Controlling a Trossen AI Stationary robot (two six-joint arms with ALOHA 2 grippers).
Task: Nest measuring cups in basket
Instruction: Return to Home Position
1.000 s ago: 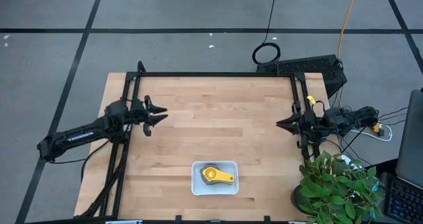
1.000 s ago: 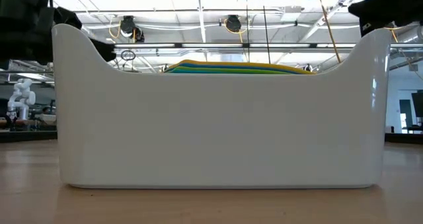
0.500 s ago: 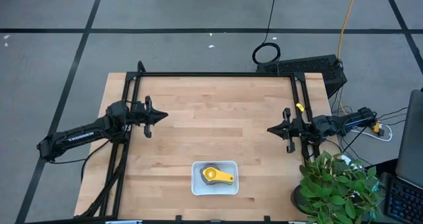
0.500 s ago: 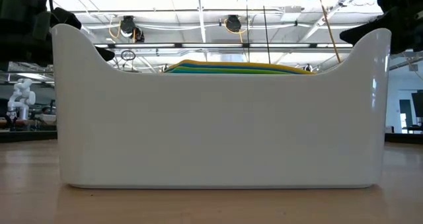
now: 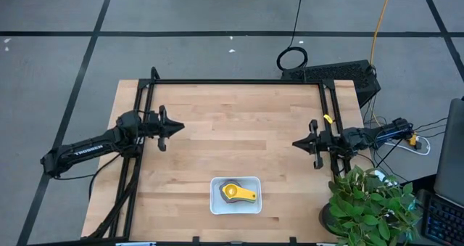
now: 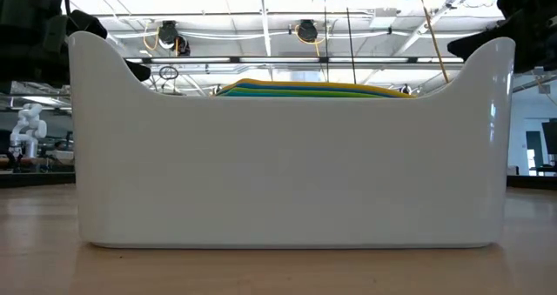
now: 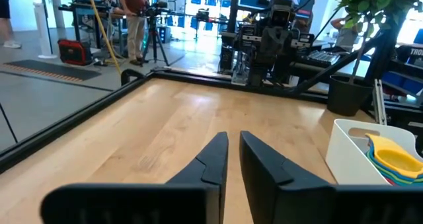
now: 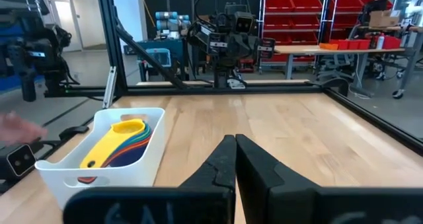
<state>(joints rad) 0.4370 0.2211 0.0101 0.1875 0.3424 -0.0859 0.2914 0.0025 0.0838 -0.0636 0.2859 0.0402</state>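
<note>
The white basket (image 5: 217, 205) sits close to the front edge of the counter (image 5: 232, 123). The measuring cups (image 5: 233, 192) lie inside it in one stack, with yellow on top. I think not much can go wrong now. Farther back, the left hand (image 5: 177, 128) hovers at the left side of the counter and the right hand (image 5: 296, 141) at the right side, both well apart from the basket. Each hand has its fingers squeezed close together and holds nothing. If an arm swings low on its way to rest, it could bump the basket and tip the cups over. The right arm is also near a leafy plant (image 5: 370, 202) and could brush its leaves.
</note>
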